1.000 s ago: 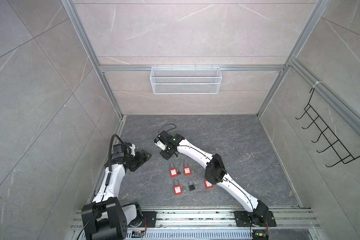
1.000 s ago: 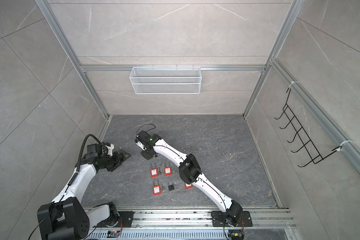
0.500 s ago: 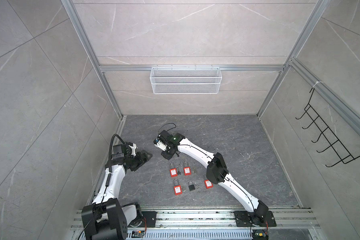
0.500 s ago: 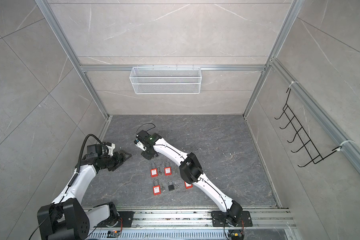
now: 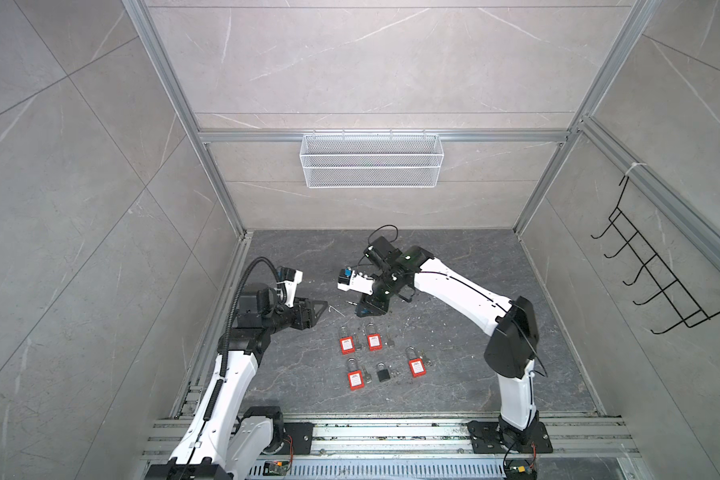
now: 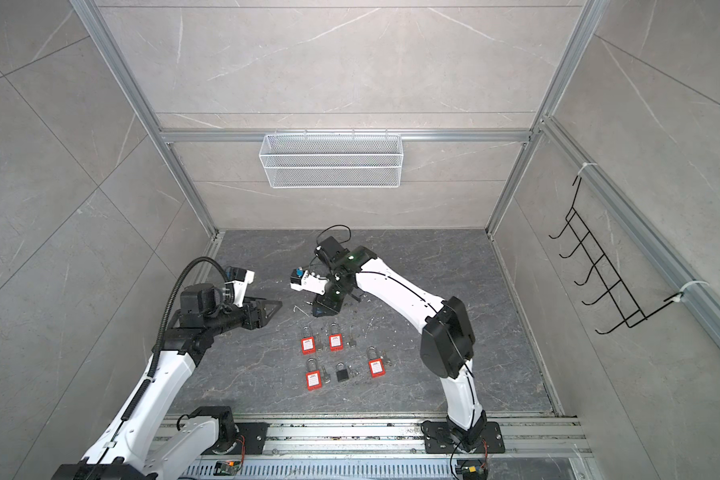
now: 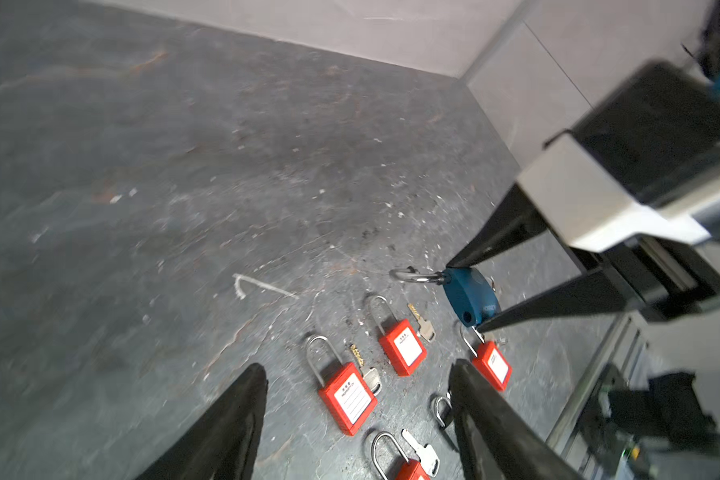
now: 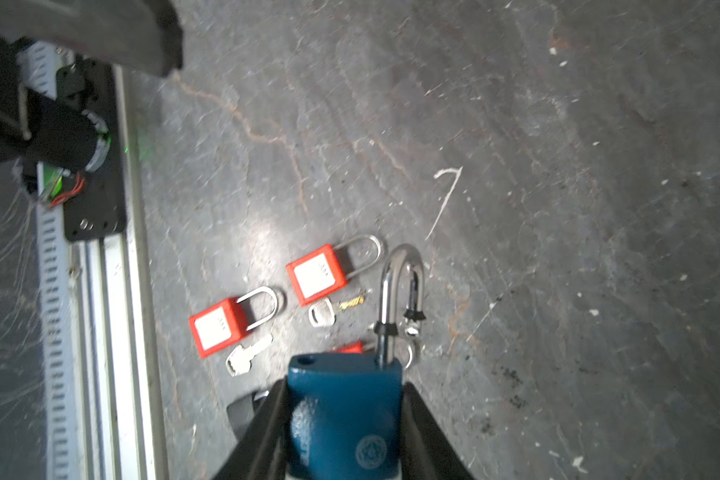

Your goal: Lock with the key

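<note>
My right gripper is shut on a blue padlock, held well above the dark floor left of centre. Its steel shackle stands open, one leg out of the body. Both top views show that gripper pointing down and left. My left gripper hovers to its left, open and empty, aimed at the blue padlock. Several keys lie on the floor, among them a key and a key beside red padlocks.
Several red padlocks and a black padlock lie in two rows in front of the grippers. A wire basket hangs on the back wall, a black hook rack on the right wall. An aluminium rail edges the front.
The left gripper has moved right toward the right gripper and its jaws have narrowed somewhat. The right gripper with the blue padlock has shifted slightly to the right.
</note>
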`<state>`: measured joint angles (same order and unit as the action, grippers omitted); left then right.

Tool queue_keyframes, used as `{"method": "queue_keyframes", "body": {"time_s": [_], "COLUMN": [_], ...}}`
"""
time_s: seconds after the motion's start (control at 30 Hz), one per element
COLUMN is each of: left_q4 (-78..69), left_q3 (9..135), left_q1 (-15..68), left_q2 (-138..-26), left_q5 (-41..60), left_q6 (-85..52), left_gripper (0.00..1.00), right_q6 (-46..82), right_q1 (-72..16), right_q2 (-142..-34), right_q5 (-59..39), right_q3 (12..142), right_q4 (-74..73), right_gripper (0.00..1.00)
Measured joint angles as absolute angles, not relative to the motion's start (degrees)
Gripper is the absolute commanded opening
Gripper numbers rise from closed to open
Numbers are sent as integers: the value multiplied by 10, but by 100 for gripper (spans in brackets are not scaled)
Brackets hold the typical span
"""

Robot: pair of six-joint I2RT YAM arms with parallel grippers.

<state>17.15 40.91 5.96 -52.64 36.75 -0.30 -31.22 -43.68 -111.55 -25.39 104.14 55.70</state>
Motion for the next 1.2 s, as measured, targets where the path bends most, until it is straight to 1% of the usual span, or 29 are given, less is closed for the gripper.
{"method": "queue_keyframes", "body": {"time_s": [0.07,0.2,0.37,0.53,0.73,0.8,0.97,1.07,1.2], "left_q4": [166,163,163,165,158,155,143,132,122], "left_q3": [409,409,411,421,423,425,429,429,429], "left_q1": [103,171,217,251,283,290,293,295,300], "left_q2": [-522,-521,-533,-564,-584,-593,-613,-621,-627], "left_q5": [380,403,424,430,423,422,421,421,422], "left_q6": [71,219,371,458,501,509,513,510,508], "left_gripper": [71,70,68,62,54,49,40,38,31], "right_q6": [-336,-372,-391,-397,-397,-396,-390,-387,-385], "right_q1": [-429,-425,-423,-422,-421,-421,-421,-421,-421], "right_q2": [-1068,-1002,-949,-929,-929,-929,-929,-929,-929], "right_q5": [-275,-298,-310,-318,-329,-333,-346,-350,-354], "right_q3": [978,907,872,857,857,857,858,859,862], "right_q4": [551,557,568,578,587,589,589,589,591], "right_gripper": [22,22,22,22,21,21,21,21,21]}}
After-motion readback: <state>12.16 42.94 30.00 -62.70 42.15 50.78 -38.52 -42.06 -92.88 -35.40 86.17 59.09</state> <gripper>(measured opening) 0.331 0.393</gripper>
